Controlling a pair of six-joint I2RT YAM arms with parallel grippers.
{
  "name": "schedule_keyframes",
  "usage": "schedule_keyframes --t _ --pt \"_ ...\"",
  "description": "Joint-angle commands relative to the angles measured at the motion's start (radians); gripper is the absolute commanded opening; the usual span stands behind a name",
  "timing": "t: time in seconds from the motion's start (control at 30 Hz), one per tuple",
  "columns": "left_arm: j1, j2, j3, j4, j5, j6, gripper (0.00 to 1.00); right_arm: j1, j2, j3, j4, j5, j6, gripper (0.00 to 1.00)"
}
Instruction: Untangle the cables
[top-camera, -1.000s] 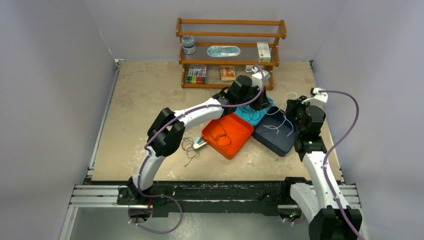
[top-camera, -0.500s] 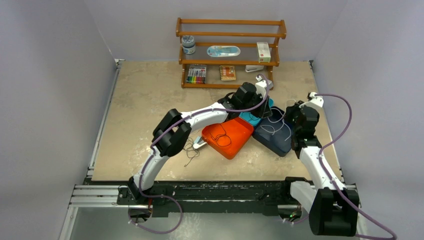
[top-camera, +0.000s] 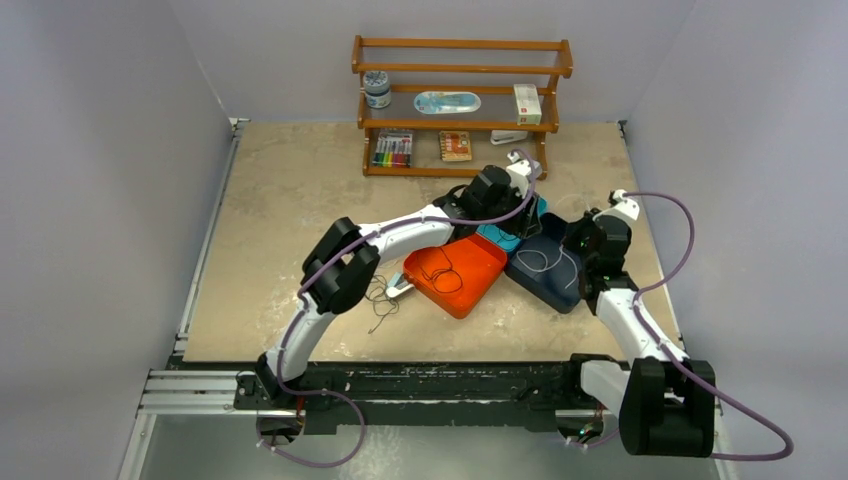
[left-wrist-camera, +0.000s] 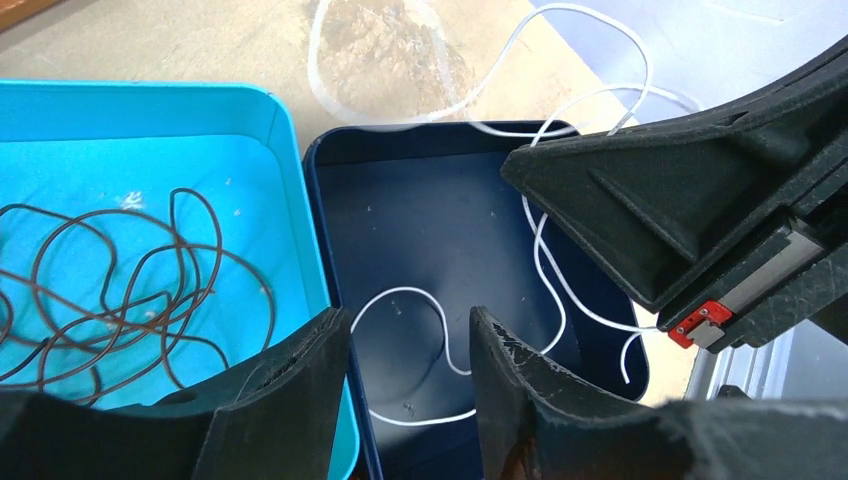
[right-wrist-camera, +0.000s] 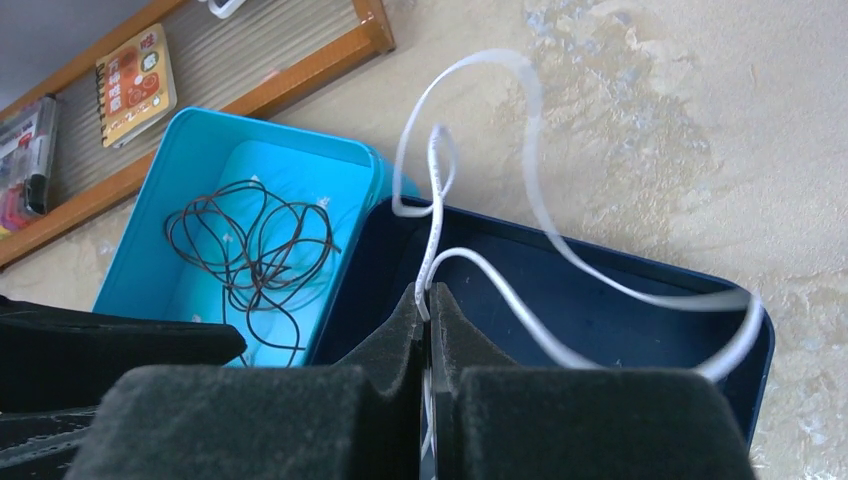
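While the right claw (right-wrist-camera: 428, 300) is pinched fully closed on a white cable (right-wrist-camera: 433, 215), the left claw (left-wrist-camera: 408, 330) hangs half-parted with nothing between its fingers, poised over the line where the navy tray (left-wrist-camera: 430, 210) meets the teal tray (left-wrist-camera: 120, 110). From the pinch, the white strand rises in springy loops past the navy tray's far rim, and its other end curls across that tray's floor. A dark cable (left-wrist-camera: 130, 280) sits coiled in the teal tray, another thin one (top-camera: 442, 270) lies in the orange tray (top-camera: 470, 285), and a loose tangle (top-camera: 378, 295) rests on the tabletop (top-camera: 290, 200) just beside the orange tray. These cables look nearly weightless and limp, yet with enough spring to hold a curve, so a lifted strand will likely drag its neighbours along and any loop may snag on a rim. Being thin and smooth, they probably slip unless the pads close completely. The safest hold appears to be a single free run or an end, well away from any crossing; the stretch lying on the navy floor below the left claw seems a fair candidate.
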Motion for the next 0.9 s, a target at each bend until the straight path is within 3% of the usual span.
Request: schedule_keyframes --t 0.0,0.43,0.87 --pt "0.012 -0.119 -0.026 0.028 -0.034 0.022 0.47 -0.005 -0.019 0.0 0.008 -0.022 0.023 0.0" --pt "0.06 -0.214 -0.109 0.067 -0.057 0.006 0.47 -0.005 -0.116 0.025 -0.093 -0.144 -0.004 0.0" --pt "0.086 -0.272 -0.186 0.088 -0.095 0.003 0.47 -0.005 -0.235 0.033 -0.265 -0.159 0.124 0.0"
